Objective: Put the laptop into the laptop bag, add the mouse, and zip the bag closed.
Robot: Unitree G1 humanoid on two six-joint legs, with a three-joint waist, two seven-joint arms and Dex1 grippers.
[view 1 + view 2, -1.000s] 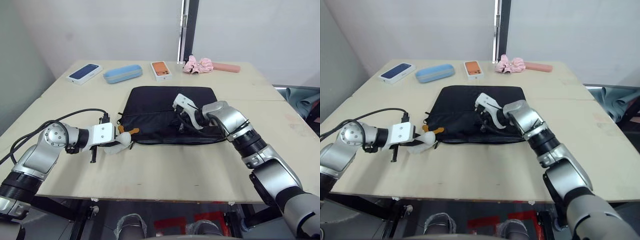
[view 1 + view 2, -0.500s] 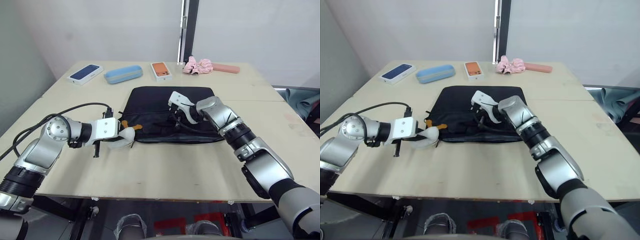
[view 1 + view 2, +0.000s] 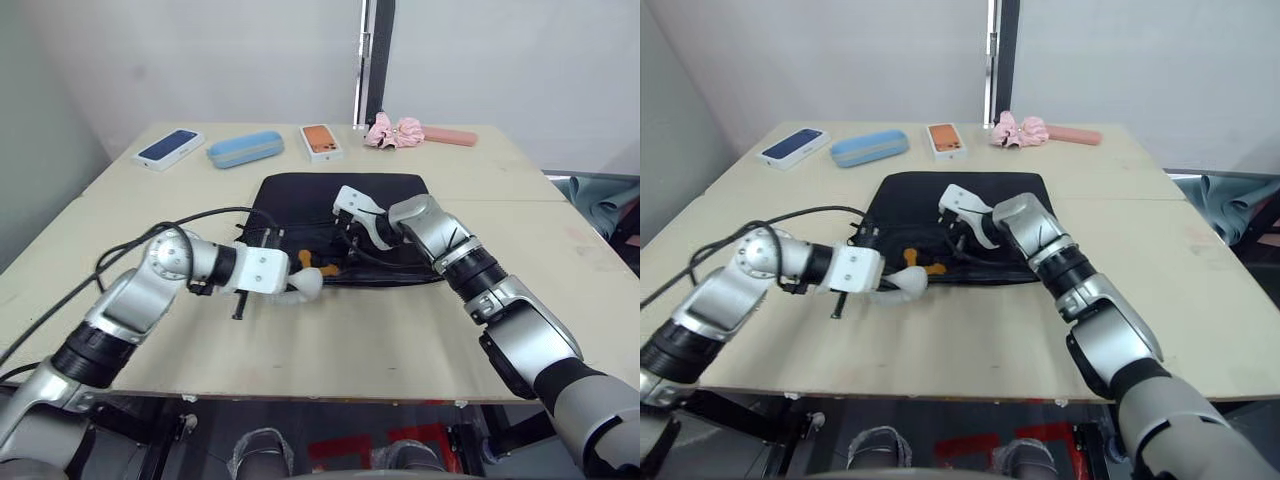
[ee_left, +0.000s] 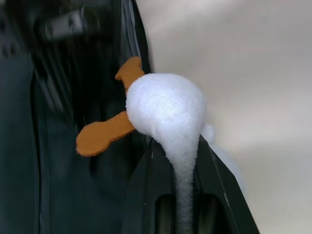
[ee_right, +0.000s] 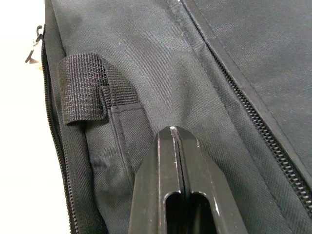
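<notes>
Both claws busy: my left gripper [image 3: 300,287] (clenched on a fluffy white toy [image 4: 168,109]) sits at the laptop bag [image 3: 330,205]'s near long edge, while my right gripper [image 5: 176,141] presses closed on its top.

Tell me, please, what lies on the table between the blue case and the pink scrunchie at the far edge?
An orange phone box lies between the blue case and the pink scrunchie, seen in both eye views.

Laptop bag [image 3: 300,205] showing black woven fabric, black zipper. Plush charm [image 4: 165,109] showing white with orange tips. Tabletop [image 3: 400,330] showing pale beige. Phone boxes: blue [image 3: 168,147], orange [image 3: 322,140]. Case [image 3: 245,148] light blue. Scrunchie [image 3: 395,130] pink.
</notes>
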